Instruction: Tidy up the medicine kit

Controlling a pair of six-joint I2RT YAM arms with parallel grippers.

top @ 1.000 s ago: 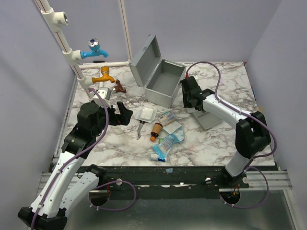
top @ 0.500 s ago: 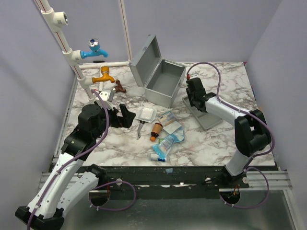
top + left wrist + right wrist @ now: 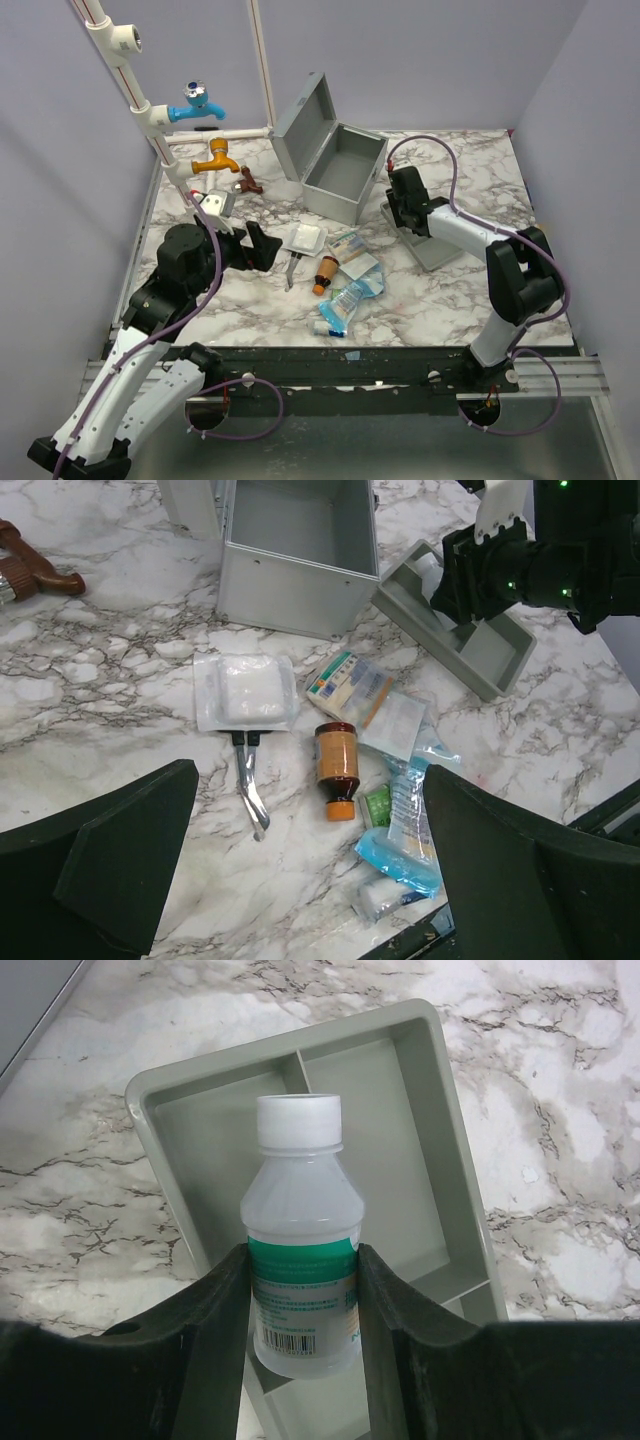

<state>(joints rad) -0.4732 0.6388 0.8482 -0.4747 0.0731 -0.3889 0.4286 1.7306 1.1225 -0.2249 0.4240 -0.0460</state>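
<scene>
Grey metal at the back: the medicine kit point(image 3: 340, 172) stands at the rear middle of the marble table point(image 3: 470, 290). Its lid is thrown open and leaning back, and the box shows only its own bare floor. Its tray point(image 3: 438, 250) is out, lying on the marble just right of the box. The right gripper point(image 3: 407, 212) hangs over the tray's far end, and from up here I cannot tell how its jaws stand. In front of the kit there's a loose scatter: a white gauze packet point(image 3: 303, 237), a brown bottle point(image 3: 325, 272) on its side, a metal tool point(image 3: 290, 268), and blue packets point(image 3: 350, 298) nearer the edge. The left gripper point(image 3: 262, 244) hovers left of that pile, touching none of it. A blue tap point(image 3: 196, 104) and an orange tap point(image 3: 218, 157) jut from the pipework at back left.

Left wrist view: both black fingers point(image 3: 120, 870) are spread wide with nothing between them. Below, the tool's handles are tucked under the gauze packet's near edge. The brown bottle lies just beside it, orange cap pointing near.

Right wrist view: the jaws are clamped on a white bottle point(image 3: 300, 1250) with a green label and white cap, pressed on both sides. Beneath it is the tray, with the bottle over the divider between two compartments. Whether its base touches the tray floor, I cannot tell.
</scene>
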